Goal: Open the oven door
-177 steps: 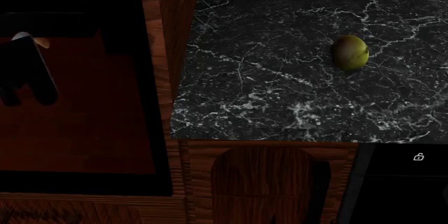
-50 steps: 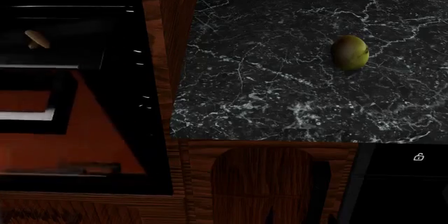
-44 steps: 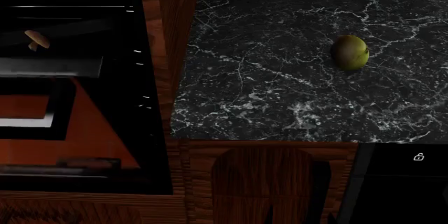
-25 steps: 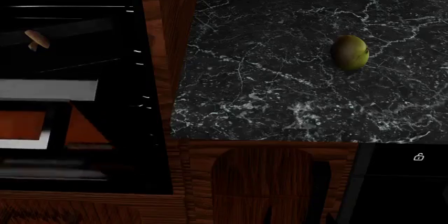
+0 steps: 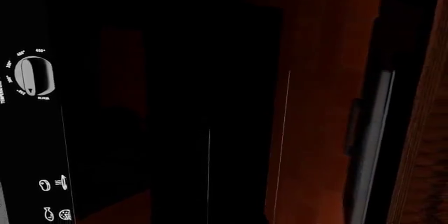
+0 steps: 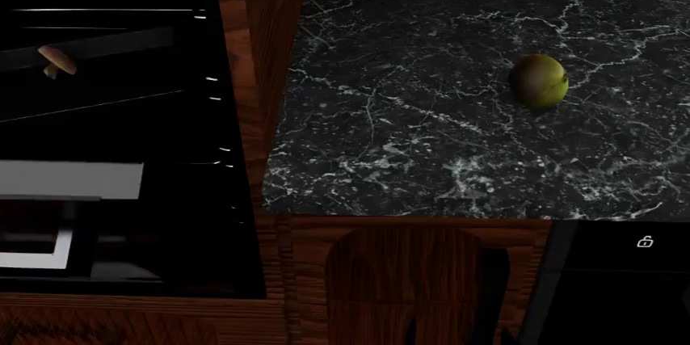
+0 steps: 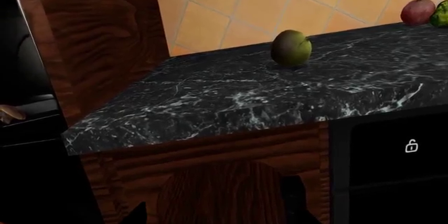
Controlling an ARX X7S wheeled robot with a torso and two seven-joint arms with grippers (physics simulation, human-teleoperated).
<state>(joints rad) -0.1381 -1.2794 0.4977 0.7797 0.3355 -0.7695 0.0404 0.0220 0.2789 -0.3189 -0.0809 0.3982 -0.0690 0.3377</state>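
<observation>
In the head view the oven door (image 6: pixel 119 240) hangs low at the left, a black-framed panel with a grey band along its upper edge. Above it the dark oven cavity (image 6: pixel 108 46) lies exposed, with thin rack lines. The left wrist view shows dark glass with a reddish-brown reflection (image 5: pixel 322 93) and a long bar handle (image 5: pixel 370 135) beside it. My left gripper shows in no view. My right gripper (image 7: pixel 213 211) is open, its two dark fingertips (image 7: pixel 136 214) spread wide in front of the wooden cabinet, holding nothing.
A small mushroom (image 6: pixel 54 59) lies inside the oven. A green fruit (image 6: pixel 539 80) sits on the black marble counter (image 6: pixel 431 135). A black appliance front with a lock icon (image 6: pixel 645 241) is at lower right. An oven knob (image 5: pixel 33 75) shows on the control panel.
The oven door has swung down and open: its reddish glass no longer fills the left side, and the cavity shows. The left gripper seen on the door earlier has left the head view.
</observation>
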